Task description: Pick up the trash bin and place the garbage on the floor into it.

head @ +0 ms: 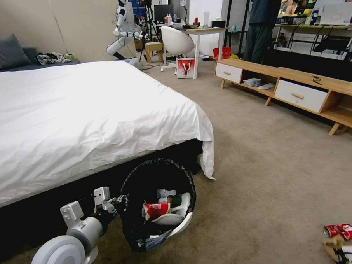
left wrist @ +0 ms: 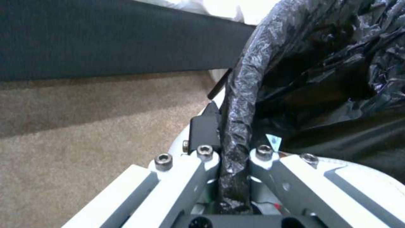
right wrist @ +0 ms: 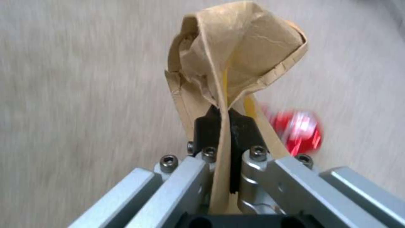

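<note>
Pinching a crumpled brown paper piece [right wrist: 236, 60] between pressed-together fingers, the right end effector [right wrist: 223, 122] hangs above the beige-grey carpet floor [right wrist: 84, 95], near a crushed red soda can [right wrist: 299, 129] lying there. The left end effector [left wrist: 227, 126] is clamped on the black-bagged rim of the small round white plastic trash bin [head: 157, 204], tilted beside the white-sheeted bed [head: 86, 120], with litter inside.

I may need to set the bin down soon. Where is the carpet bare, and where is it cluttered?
Bare: the wide carpet between the bed and the low wooden cabinet, right of the trash bin. Crowded: the near right corner, where the red can lies beside the right gripper holding brown paper.
</note>
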### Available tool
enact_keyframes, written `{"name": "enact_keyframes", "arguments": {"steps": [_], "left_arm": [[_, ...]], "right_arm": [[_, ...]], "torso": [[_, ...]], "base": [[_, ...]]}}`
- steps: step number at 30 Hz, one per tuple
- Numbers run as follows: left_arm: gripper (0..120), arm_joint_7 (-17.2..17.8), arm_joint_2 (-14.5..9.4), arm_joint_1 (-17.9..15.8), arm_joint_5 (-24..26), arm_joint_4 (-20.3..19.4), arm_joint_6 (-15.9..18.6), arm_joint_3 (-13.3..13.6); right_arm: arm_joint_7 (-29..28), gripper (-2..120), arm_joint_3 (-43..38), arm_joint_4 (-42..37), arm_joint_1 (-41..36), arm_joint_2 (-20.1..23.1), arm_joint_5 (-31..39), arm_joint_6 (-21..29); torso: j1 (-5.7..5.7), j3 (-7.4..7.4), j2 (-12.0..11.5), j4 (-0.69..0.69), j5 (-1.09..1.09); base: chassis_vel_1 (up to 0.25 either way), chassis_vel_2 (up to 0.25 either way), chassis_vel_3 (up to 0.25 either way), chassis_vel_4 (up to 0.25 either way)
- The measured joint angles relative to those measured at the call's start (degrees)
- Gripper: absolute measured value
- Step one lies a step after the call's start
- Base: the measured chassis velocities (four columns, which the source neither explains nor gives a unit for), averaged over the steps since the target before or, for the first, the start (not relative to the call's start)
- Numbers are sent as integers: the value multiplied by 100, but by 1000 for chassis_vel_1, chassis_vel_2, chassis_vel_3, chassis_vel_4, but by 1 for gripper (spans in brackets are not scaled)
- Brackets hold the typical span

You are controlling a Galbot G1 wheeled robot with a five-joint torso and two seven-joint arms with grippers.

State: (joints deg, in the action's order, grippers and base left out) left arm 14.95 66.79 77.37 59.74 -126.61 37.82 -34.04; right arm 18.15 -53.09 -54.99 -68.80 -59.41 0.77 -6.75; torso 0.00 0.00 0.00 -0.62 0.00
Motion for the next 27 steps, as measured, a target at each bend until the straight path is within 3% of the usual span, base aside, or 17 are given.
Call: {"name": "enact_keyframes", "arguments": {"steps": [11, 12, 15, 17, 21, 23, 27], "left_arm": [[2, 21, -9, 20, -12, -42, 0, 2], [2, 25, -8, -2, -26, -32, 1, 29], [2, 28, -9, -17, -33, -19, 3, 42], [2, 34, -30, -59, -76, 18, 9, 92], [2, 35, -47, -84, -119, 35, 14, 155], [2, 37, -50, -99, -154, 43, 19, 194], [2, 39, -60, -95, -180, 47, 21, 201]], "right_arm": [[50, 0, -115, -1287, -75, 196, 353, -232], [87, 0, -140, -1762, -168, 231, 517, -259], [116, 0, -161, -2046, -232, 260, 620, -268], [232, 0, -189, -2868, -413, 334, 894, -317], [322, 0, -143, -3611, -552, 383, 1161, -318], [416, 0, 24, -4362, -657, 415, 1545, -304], [493, 0, 256, -4888, -701, 437, 1867, -328]], "torso": [[0, 0, 0, -1, 0], [0, 0, 0, -2, 1], [0, 0, 0, -1, -1], [0, 0, 0, -2, -1], [0, 0, 0, -3, -2], [0, 0, 0, -1, -2], [0, 0, 1, -1, -2]], "base": [[0, 0, 0, 0], [0, 0, 0, 0], [0, 0, 0, 0], [0, 0, 0, 0], [0, 0, 0, 0], [0, 0, 0, 0], [0, 0, 0, 0]]}}
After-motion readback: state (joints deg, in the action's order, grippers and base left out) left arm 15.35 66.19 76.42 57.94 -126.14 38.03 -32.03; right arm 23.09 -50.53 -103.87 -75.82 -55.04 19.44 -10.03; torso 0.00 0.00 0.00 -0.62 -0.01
